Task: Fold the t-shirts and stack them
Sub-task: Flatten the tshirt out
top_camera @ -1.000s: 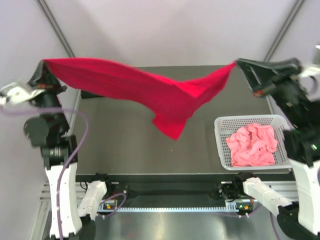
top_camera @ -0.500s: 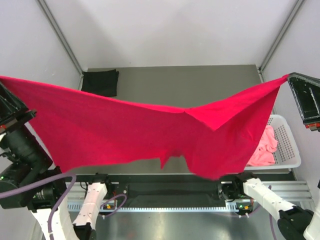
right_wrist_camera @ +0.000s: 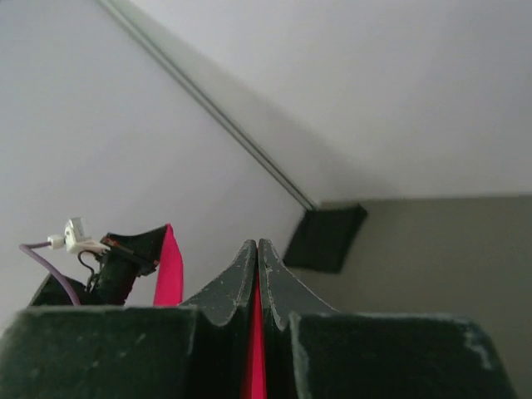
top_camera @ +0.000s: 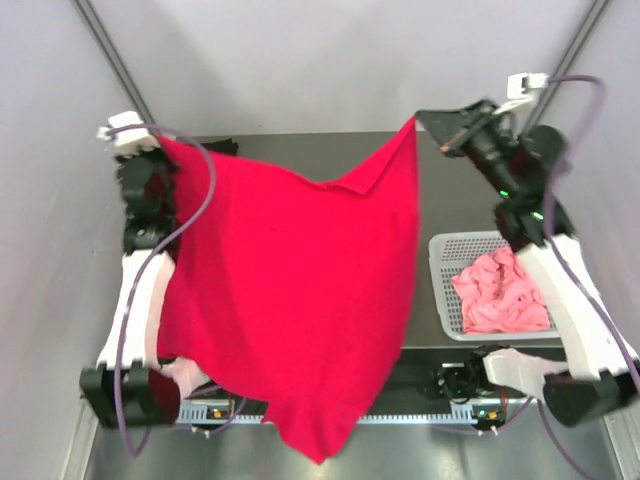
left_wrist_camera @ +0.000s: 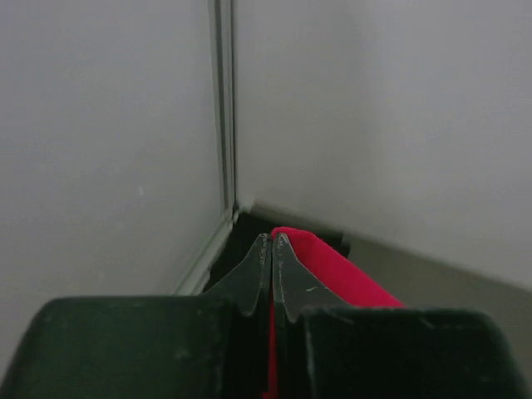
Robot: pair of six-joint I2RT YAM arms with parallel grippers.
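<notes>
Top view: red t-shirt (top_camera: 300, 300) hangs spread in the air to the left of the basket (top_camera: 440, 262), held up by its two top corners. The left gripper (top_camera: 160, 150) is closed tight on the corner farthest from the basket. The right gripper (top_camera: 425, 122) is pinched on the other corner, up behind the basket's far left corner. The cloth covers most of the table (top_camera: 470, 190) left of the basket and part of the left arm, and its bottom tip drops past the near edge. The pink t-shirt (top_camera: 500, 295) lies crumpled inside the basket. The black t-shirt (top_camera: 225, 146) shows only as a dark sliver above the red cloth, at the table corner diagonally opposite the basket.

Left wrist: the jaws meet with no gap, red cloth squeezed between them and spilling right. The dark patch behind the tips is hard to make out. Basket out of frame.

Right wrist: the jaws are closed on a thin red strip. The black shirt lies flat in the far corner by the wall (right_wrist_camera: 166, 100). The other gripper is small at the left with a red edge beside it. Basket not seen.
</notes>
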